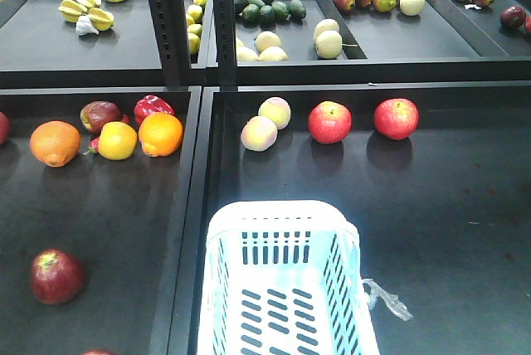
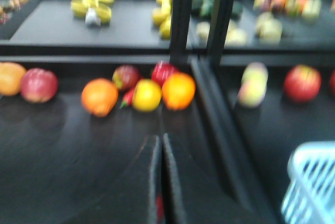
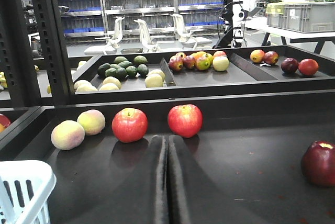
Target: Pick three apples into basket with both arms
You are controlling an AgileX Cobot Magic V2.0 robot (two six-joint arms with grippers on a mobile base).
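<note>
Plenty of open black floor here: the basket (image 1: 282,280) sits at the near edge of the right-hand tray (image 1: 465,222), its left wall just beside the raised divider (image 1: 191,230), with wide bare room to its right. It's pale blue-white plastic, rectangular, slotted in walls and floor, and that floor shows bare; a crumpled clear plastic scrap (image 1: 388,299) hangs off the right rim. Near the tray's far edge, two glossy red apples (image 1: 329,122) stand apart from each other, next to two pale peaches (image 1: 259,133) that touch. Over the divider, a dark red apple (image 1: 57,276) sits alone on the left tray (image 1: 108,222), open floor all round it, while two oranges (image 1: 55,143) and a yellow fruit (image 1: 117,140) crowd toward the back rim. The right gripper (image 3: 167,139) has its long matte black fingers pressed together, nothing between them, aimed up the tray toward the red pair; another dark apple (image 3: 319,162) is cut off by the right edge of that view. The left gripper (image 2: 158,137) is smeared by blur, fingers drawn close with only a slit between them. A red sliver shows low in the slit, too blurred to name, and only a corner of the basket shows, cut off at lower right.
</note>
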